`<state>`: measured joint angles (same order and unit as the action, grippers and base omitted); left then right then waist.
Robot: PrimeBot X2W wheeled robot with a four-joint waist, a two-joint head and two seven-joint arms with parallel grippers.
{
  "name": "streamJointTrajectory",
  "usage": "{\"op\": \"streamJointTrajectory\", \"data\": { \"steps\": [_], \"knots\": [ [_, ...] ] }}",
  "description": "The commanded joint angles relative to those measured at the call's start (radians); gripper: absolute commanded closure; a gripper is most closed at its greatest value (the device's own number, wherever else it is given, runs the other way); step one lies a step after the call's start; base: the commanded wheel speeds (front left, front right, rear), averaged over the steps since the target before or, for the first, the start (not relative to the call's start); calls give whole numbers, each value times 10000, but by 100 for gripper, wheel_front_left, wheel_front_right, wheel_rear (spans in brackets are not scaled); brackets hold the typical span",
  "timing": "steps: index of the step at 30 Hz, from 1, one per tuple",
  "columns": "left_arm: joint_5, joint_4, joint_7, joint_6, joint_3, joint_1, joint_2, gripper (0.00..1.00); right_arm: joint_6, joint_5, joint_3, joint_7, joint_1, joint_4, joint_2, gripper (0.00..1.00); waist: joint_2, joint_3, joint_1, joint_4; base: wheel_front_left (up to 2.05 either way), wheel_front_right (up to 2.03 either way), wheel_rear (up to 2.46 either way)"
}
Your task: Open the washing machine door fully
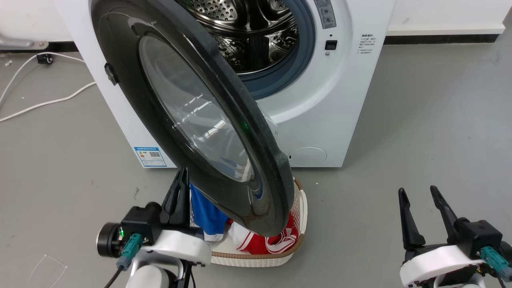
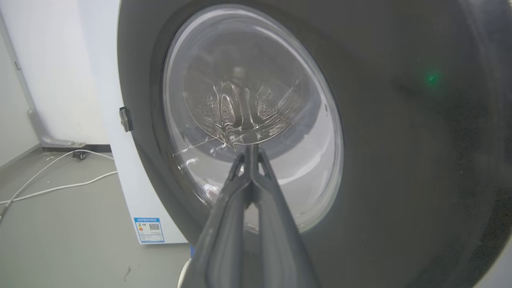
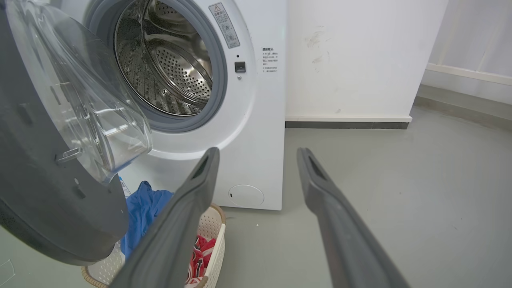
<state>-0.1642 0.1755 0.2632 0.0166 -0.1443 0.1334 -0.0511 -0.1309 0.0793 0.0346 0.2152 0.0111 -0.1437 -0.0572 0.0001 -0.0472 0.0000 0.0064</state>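
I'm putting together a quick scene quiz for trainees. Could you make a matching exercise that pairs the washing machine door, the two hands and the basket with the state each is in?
Things:
1. washing machine door
2. left hand
3. right hand
4. laundry basket

States:
A. fingers spread apart, nothing between them
B. holds blue and red clothes
C. stands partly open, drum exposed
D. fingers pressed together

Pairs: 1-C, 2-D, 3-A, 4-B
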Motion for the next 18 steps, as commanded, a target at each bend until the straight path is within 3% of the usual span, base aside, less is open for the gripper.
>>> {"op": "streamJointTrajectory", "data": {
  "steps": [1,13,18],
  "knots": [
    [-11,-111,23,-38,-7,120,8,100,2,-40,14,54,134,-20,45,0,-1,-1,0,15,0,0,0],
    [90,-4725,22,-740,-796,795,7,100,2,-102,121,122,367,-87,72,0,-1,-222,0,85,0,0,0],
    [57,-6088,17,-583,-1700,982,7,100,2,-87,157,131,459,-164,78,0,-1,-269,0,87,0,0,0]
  ]
}}
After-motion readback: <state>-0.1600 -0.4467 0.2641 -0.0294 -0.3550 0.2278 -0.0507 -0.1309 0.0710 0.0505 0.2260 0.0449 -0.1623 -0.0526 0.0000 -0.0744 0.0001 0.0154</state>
